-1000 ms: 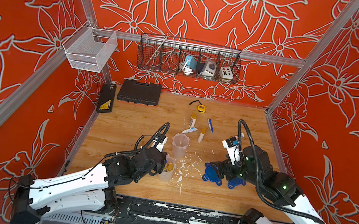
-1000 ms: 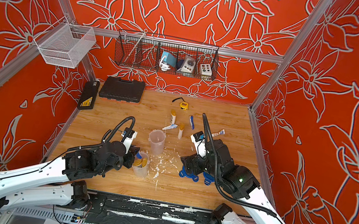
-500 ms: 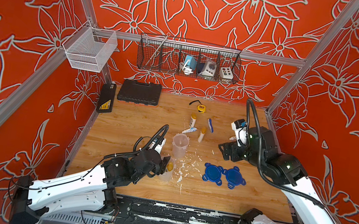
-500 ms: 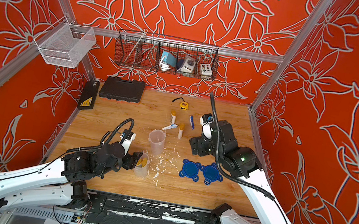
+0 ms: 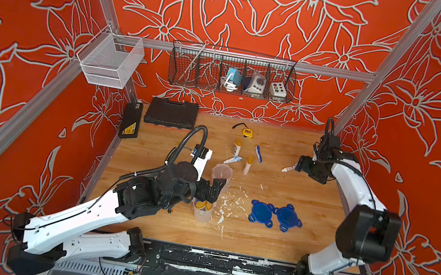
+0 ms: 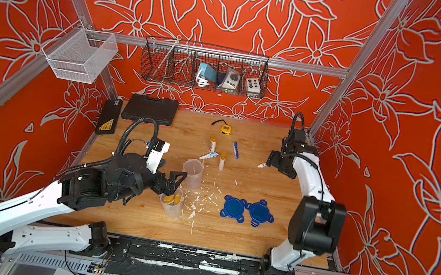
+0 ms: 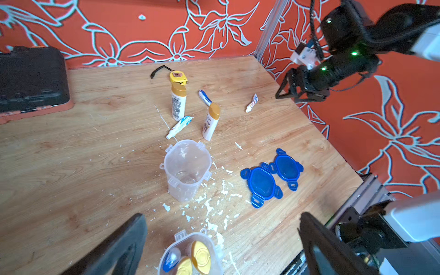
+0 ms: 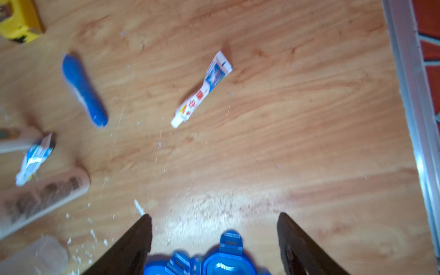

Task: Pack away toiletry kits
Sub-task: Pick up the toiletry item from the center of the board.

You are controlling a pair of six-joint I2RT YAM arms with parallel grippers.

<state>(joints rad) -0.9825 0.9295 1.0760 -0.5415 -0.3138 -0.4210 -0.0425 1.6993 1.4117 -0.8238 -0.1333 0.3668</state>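
Right gripper (image 8: pixel 214 219), jaws spread and empty, hovers just beside the small white-blue plastic toothpaste tube (image 8: pixel 202 90), lying diagonal to them; left gripper (image 7: pixel 220 223), also spread, well apart.

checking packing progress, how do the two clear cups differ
The near cup holds two yellow-capped bottles and something blue; the far cup is empty. The far cup stands by the loose toothpaste tube; the near cup sits nearer the table's front edge. Both are clear, upright and lidless.
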